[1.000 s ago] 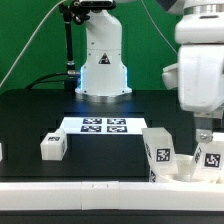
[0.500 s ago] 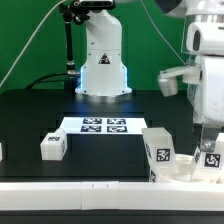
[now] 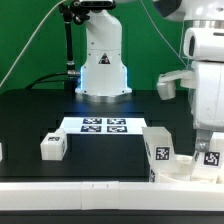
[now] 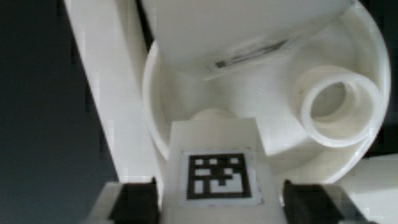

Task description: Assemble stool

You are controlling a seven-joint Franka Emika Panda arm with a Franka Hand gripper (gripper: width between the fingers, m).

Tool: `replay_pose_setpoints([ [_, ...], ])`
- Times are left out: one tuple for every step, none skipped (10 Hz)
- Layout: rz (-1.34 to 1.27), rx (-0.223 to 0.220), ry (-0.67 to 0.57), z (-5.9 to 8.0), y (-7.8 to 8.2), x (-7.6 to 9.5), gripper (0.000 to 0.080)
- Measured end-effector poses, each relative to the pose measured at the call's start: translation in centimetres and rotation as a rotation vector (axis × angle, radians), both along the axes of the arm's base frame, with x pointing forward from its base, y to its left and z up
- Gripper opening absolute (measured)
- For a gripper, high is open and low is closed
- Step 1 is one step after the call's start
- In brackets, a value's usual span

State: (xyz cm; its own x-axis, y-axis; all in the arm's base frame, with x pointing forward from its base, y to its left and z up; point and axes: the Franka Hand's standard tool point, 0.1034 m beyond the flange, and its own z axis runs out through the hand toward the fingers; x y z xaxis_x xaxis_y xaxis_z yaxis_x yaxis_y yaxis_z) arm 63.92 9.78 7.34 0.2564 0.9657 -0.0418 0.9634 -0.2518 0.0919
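The white round seat (image 3: 160, 150) lies at the front on the exterior view's right, against the front wall strip. The wrist view looks into its ring-rimmed underside (image 4: 196, 90), which has a round socket (image 4: 338, 105). A tagged white leg (image 3: 211, 157) stands on the seat below my gripper (image 3: 205, 143). In the wrist view this leg (image 4: 222, 170) sits between my two fingers (image 4: 139, 200), which close against its sides. Another loose leg (image 3: 53, 146) lies on the table at the exterior view's left.
The marker board (image 3: 103, 125) lies flat in the middle of the black table. The robot base (image 3: 102, 60) stands behind it. A long white wall strip (image 3: 90, 190) runs along the front edge. A small white part (image 3: 2, 152) shows at the left border.
My hand has moved slightly down and closed its fingers. The leg under it and the seat stay in the same place.
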Motion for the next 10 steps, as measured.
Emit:
replay_pose_setpoints([
  [-0.009,0.0,0.0,0.0,-0.7,0.1,0.0335],
  [-0.092,0.013,-0.003,0.0,-1.3,0.2,0.0335],
  [-0.197,0.035,-0.007,0.0,-1.9,0.3,0.0335],
  [-0.297,0.059,-0.017,-0.1,-2.5,0.3,0.0335],
  [-0.37,0.075,-0.031,-0.1,-2.8,0.3,0.0337],
  [-0.417,0.077,-0.033,0.0,-2.7,0.3,0.0337],
  [-0.496,0.084,-0.036,0.0,-2.7,0.3,0.0337],
  [-0.557,0.089,-0.038,0.0,-2.7,0.3,0.0337],
  [-0.639,0.096,-0.042,0.0,-2.8,0.3,0.0337],
  [-0.768,0.123,-0.056,0.0,-3.1,0.2,0.0337],
])
